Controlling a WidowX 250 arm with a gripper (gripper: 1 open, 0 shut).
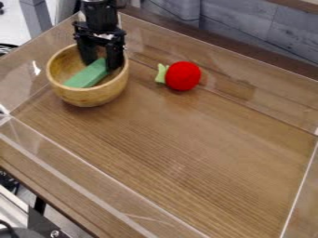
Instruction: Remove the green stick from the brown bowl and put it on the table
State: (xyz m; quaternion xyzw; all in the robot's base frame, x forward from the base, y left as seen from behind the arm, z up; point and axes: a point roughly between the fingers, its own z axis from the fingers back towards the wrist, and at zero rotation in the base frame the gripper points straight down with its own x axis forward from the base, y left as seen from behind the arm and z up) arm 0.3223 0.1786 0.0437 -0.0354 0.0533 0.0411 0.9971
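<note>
- light-brown wooden bowl [65,91], round, thick-rimmed, pale within; set on the table at the upper left of the view.
- bright-green rectangular stick [87,74], one; lying inside the bowl, slanted, its upper end beneath the gripper and partly hidden by it.
- black robot gripper [99,58], one; reaching down from the top of the view over the far side of the bowl, fingers spread wide. whether it touches the stick cannot be told.
- red ball [184,75], one, with a small green leaf [162,73] on its left side; resting on the table to the right of the bowl, apart from it.
- dark-brown wood-grain tabletop [174,149], bearing the bowl and the ball.
- clear low wall [267,46], along the table's far right edge.
</note>
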